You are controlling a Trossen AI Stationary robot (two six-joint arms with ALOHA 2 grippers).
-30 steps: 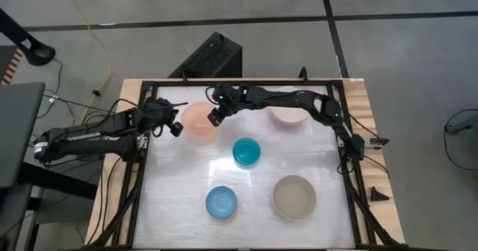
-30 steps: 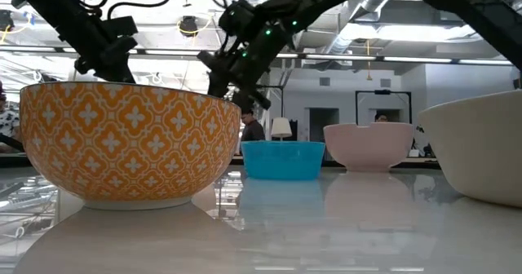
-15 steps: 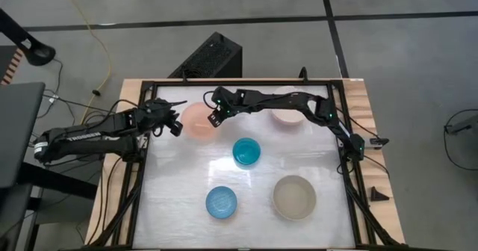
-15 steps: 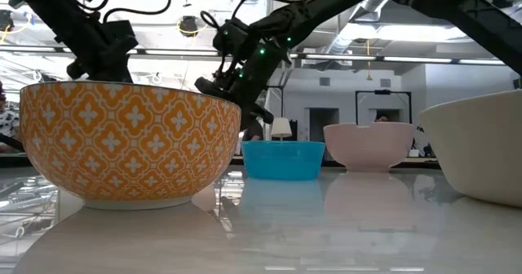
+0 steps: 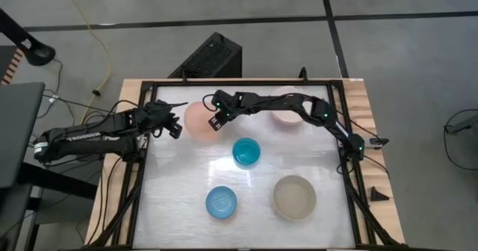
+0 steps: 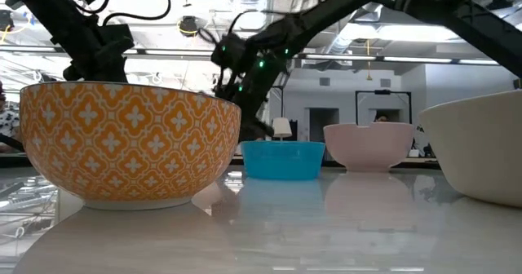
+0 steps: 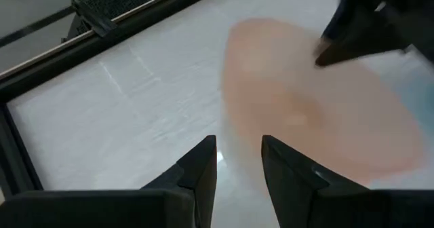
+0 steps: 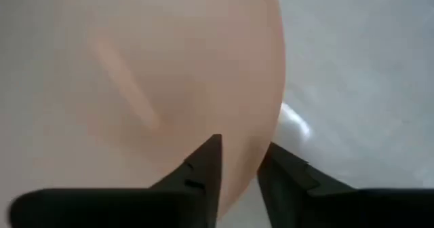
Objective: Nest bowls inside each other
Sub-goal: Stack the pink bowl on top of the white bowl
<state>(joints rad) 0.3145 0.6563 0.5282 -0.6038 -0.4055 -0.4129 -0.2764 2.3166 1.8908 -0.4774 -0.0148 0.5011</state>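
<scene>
The salmon-pink bowl (image 5: 194,118) stands on its base at the table's far left. My right gripper (image 5: 216,122) reaches across from the right and is closing on its right rim. My left gripper (image 5: 174,128) hovers just left of that bowl, slightly open and holding nothing; its wrist view shows the bowl (image 7: 319,112) ahead of the fingers. The teal bowl (image 5: 246,152) sits mid-table. The light-blue bowl (image 5: 221,202) and the grey-beige bowl (image 5: 293,197) sit near the front. The pale pink bowl (image 5: 287,116) lies partly under my right arm. My right gripper (image 8: 241,163) has the salmon-pink bowl's rim (image 8: 252,143) between its two fingers, one finger (image 8: 207,167) over the inside and the other (image 8: 288,174) outside. The fingers slant down from the table's right side. The bowl stays upright, mouth up.
A black metal frame (image 5: 239,83) borders the white tabletop. In the low view a bowl with an orange pattern outside (image 6: 130,143) stands closest and hides the salmon-pink bowl. There is open table (image 5: 179,176) at the front left.
My right gripper has come down onto the salmon-pink bowl's right rim, and its fingers are drawing together around it.
</scene>
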